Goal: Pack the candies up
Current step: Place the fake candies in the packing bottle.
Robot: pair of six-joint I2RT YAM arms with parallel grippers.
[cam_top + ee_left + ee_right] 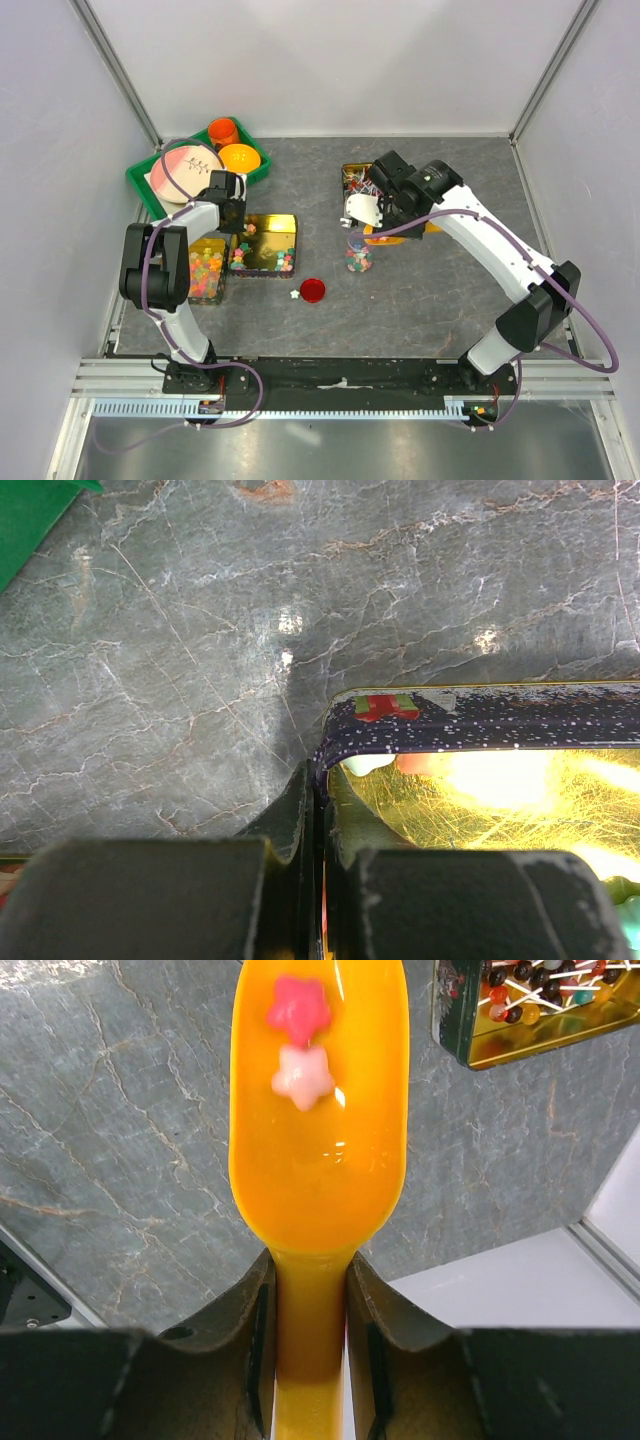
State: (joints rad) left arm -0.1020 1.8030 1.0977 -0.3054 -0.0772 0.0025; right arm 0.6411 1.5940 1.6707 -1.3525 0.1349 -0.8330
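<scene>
Two star candies (300, 1045), judged light, hard and prone to roll, lie in the orange scoop (318, 1170); scooping is preferred to pinching. Its handle is pinched by the R end effector (310, 1340). At left, the gold tin (480, 730) rim is clamped by the L end effector (320, 788). Worktop (430, 310) is flat grey marble w/ white walls.

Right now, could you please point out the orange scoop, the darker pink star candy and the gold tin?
orange scoop (318, 1180): right wrist view, middle of its bowl.
darker pink star candy (297, 1006): right wrist view, star's centre.
gold tin (500, 730): left wrist view, dark speckled edge.
</scene>
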